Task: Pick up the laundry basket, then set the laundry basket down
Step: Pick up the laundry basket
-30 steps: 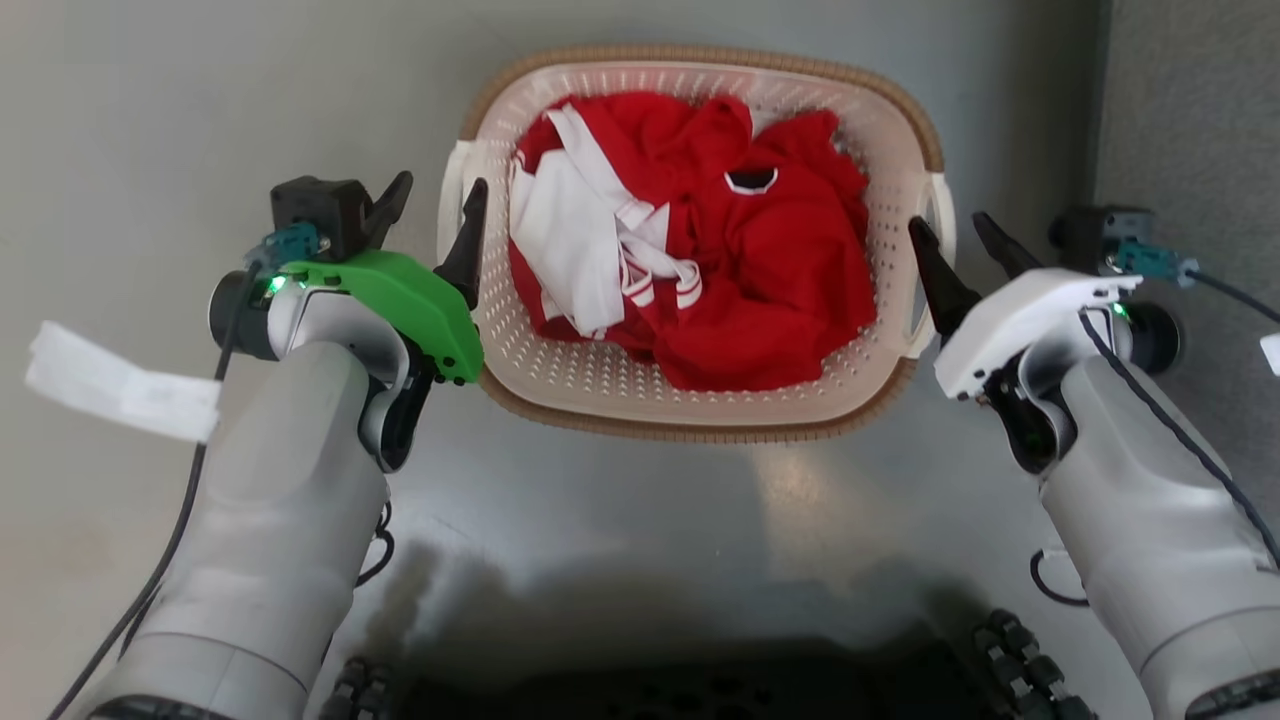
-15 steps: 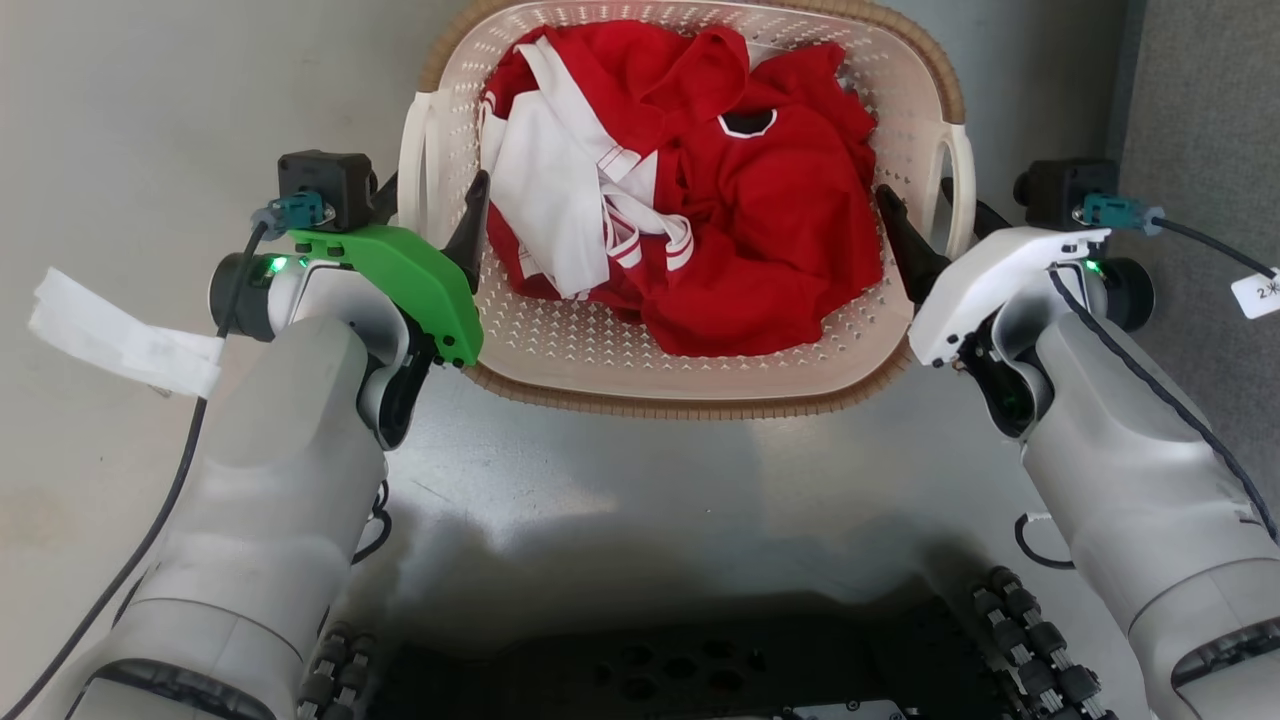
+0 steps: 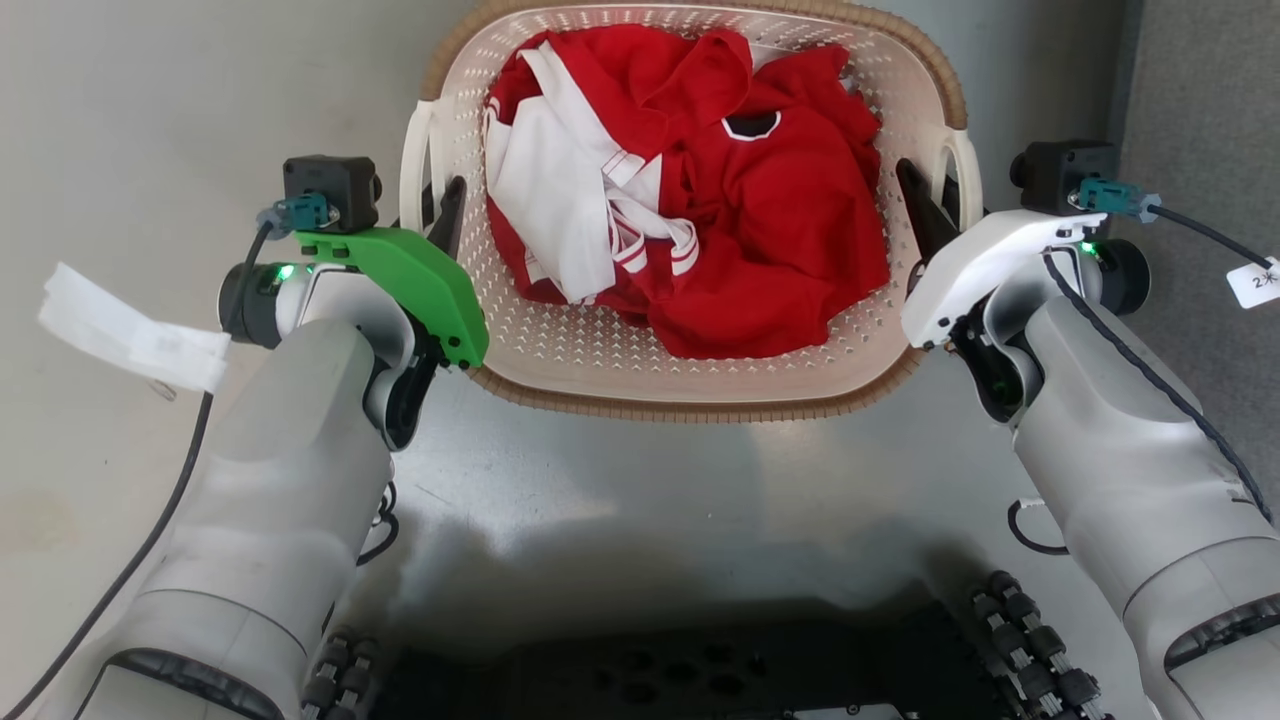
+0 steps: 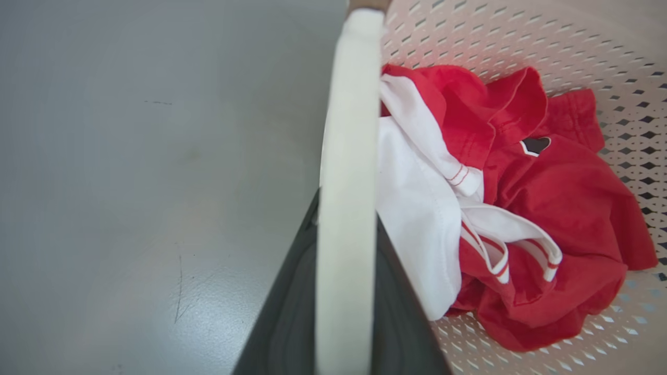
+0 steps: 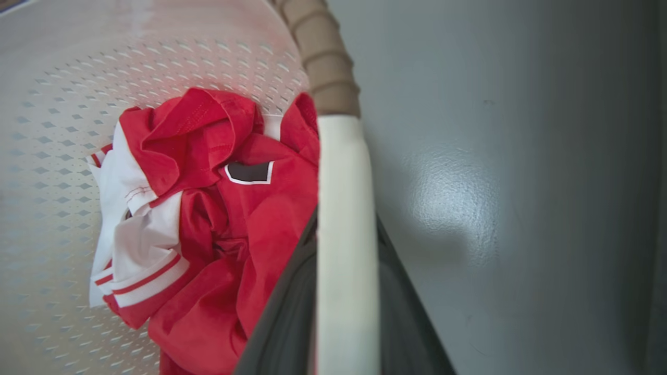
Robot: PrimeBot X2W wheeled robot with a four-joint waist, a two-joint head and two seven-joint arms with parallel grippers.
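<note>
The laundry basket (image 3: 690, 405) is cream with perforated walls and a brown woven-look rim, and holds red-and-white clothes (image 3: 760, 230). It lies straight ahead in the head view. My left gripper (image 3: 432, 205) is shut on the basket's white left handle (image 3: 412, 170). My right gripper (image 3: 935, 205) is shut on the white right handle (image 3: 965, 170). In the left wrist view the handle (image 4: 346, 130) runs between the dark fingers (image 4: 292, 302) of the left gripper (image 4: 346, 208). The right wrist view likewise has the handle (image 5: 344, 156) between the right gripper's (image 5: 346, 216) fingers (image 5: 406, 312).
The basket is over a smooth grey floor (image 3: 180, 100). A darker grey strip (image 3: 1200, 100) runs along the right edge. My dark wheeled base (image 3: 1030, 640) lies along the bottom. White tags hang from the left cable (image 3: 130, 335) and the right cable (image 3: 1258, 285).
Both grippers went from open beside the handles to shut on them. The basket now looks larger and higher in the head view, which has itself shifted.
</note>
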